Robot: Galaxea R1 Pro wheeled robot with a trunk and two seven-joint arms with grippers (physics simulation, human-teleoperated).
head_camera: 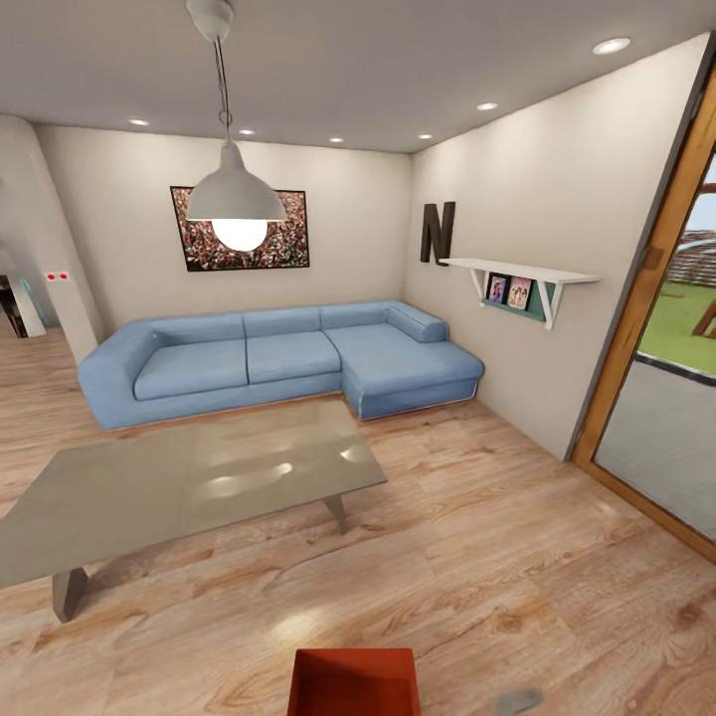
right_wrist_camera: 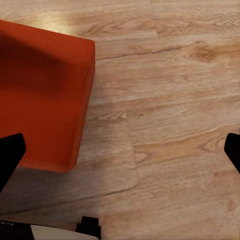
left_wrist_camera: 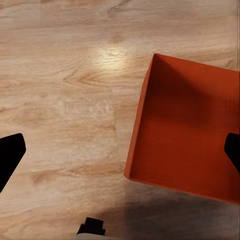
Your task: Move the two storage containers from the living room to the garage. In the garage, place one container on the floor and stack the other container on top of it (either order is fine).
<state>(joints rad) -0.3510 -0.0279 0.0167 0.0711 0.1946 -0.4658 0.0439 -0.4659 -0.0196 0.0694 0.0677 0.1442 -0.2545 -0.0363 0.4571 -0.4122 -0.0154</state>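
Step in hand, by judgement: still at pickup in the living room, nothing moved toward the garage yet. Looked like lining up on the first container.

Left to right:
- Far left: doorway off to another room, pale curved wall beside it.
- Blue corner sofa [head_camera: 278,358] against far wall, framed picture [head_camera: 240,230] above, pendant lamp [head_camera: 237,194] hanging in front.
- Glass coffee table [head_camera: 189,487] left of centre, near side of sofa.
- One storage container [head_camera: 354,682] on wood-plank floor [head_camera: 477,557] dead ahead, very near, cut by near edge of head view. Open top up, empty as far as visible. Second container not located.
- Right: wall shelf [head_camera: 522,276] with photos, glazed door at far right.

Left gripper [left_wrist_camera: 120,150]: fingers spread wide, hovering above floor and container [left_wrist_camera: 187,130], right-hand tip over bin interior, nothing gripped.
Right gripper [right_wrist_camera: 120,150]: fingers spread wide too, container [right_wrist_camera: 42,95] under one tip, bare floor under the rest, nothing gripped.

Next move probably needs: lower both arms, pinch opposite thin walls, lift level.
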